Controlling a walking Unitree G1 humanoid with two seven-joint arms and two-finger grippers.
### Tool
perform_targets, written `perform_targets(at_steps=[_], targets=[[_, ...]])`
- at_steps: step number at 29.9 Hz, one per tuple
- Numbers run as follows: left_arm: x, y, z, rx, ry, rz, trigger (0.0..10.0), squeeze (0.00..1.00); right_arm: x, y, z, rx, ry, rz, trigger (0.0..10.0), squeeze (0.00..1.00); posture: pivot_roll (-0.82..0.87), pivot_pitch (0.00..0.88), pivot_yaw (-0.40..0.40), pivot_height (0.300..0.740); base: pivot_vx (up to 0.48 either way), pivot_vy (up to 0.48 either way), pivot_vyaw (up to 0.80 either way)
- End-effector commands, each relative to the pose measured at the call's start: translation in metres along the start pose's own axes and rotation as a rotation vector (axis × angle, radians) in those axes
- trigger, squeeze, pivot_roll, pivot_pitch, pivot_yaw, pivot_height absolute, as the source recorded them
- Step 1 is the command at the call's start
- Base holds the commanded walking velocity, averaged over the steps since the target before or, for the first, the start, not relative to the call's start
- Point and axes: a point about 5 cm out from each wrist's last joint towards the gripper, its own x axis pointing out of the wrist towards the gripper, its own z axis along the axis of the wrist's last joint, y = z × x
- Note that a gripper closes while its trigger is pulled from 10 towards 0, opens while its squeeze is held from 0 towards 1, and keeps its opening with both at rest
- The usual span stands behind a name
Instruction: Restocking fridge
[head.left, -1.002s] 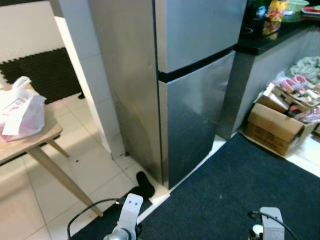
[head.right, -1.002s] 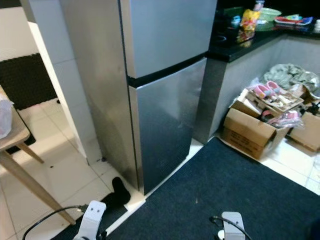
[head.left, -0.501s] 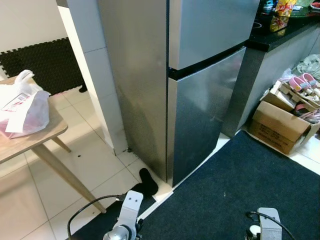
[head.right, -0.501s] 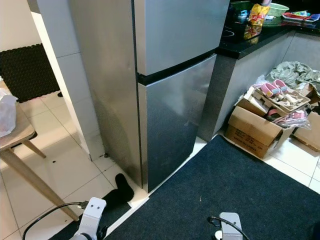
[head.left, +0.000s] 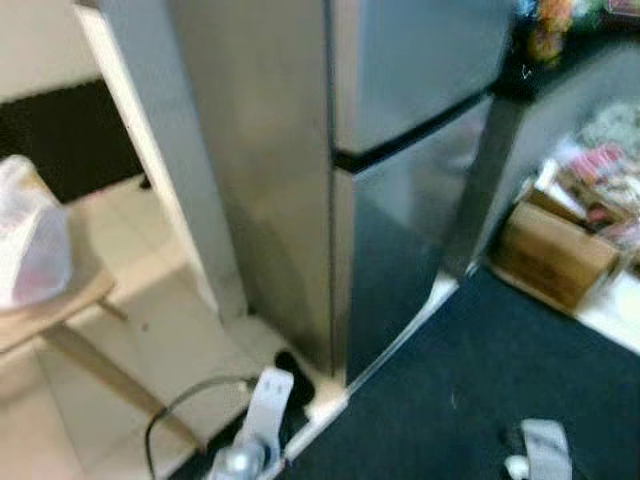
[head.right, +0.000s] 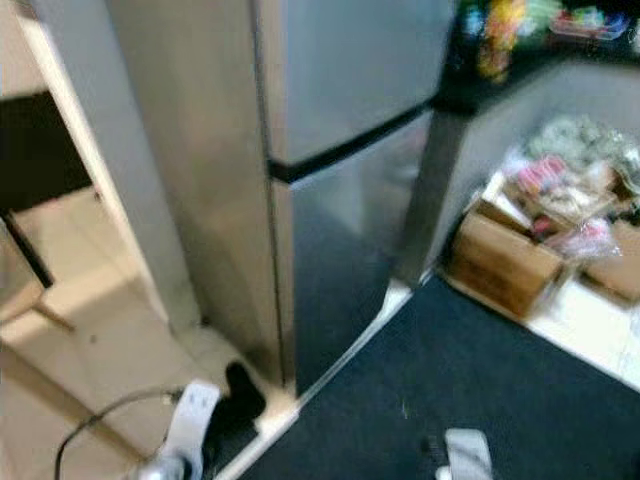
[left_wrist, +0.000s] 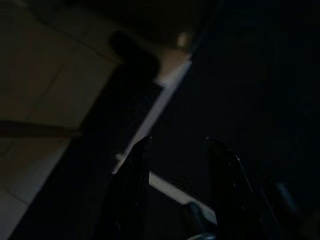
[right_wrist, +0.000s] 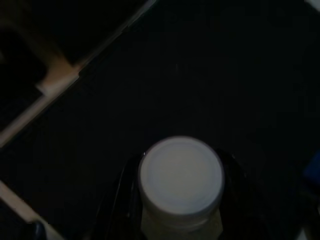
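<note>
our view has swung and blurred; the fridge stands shut ahead, its long axis upright, dark rug open before it. our right gripper clamps a white-capped bottle, cap toward the wrist camera; left gripper hangs with fingers apart.

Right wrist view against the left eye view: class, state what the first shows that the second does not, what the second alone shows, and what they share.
The right wrist view alone shows a white-capped bottle held between the right gripper's fingers. The left eye view alone shows the closed fridge, a white bag on a wooden table, and a cardboard box of clutter. Both show the dark rug and pale floor tiles.
</note>
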Motion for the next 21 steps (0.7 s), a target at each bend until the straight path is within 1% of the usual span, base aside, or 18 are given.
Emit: perform_targets(at_steps=[1,15,21], targets=[[0.0010,-0.0016,0.0019,0.000,0.002,-0.007,10.0,0.00,-0.0014,-0.0016,-0.0030,0.004,-0.004,-0.002,10.0,0.00,-0.11,0.000,0.030,0.726,0.296,0.000,0.00],[0.0021,-0.0051,0.0043,0.023,0.001,-0.030,10.0,0.00,-0.0028,-0.0035,-0.0075,0.017,0.001,-0.015,10.0,0.00,-0.12,0.002,0.042,0.726,0.289,0.000,0.00],[0.0022,-0.0064,0.0043,0.025,-0.003,-0.030,10.0,0.00,-0.0037,-0.0040,-0.0101,0.019,0.005,-0.019,10.0,0.00,-0.12,0.005,0.044,0.726,0.000,0.000,0.00]])
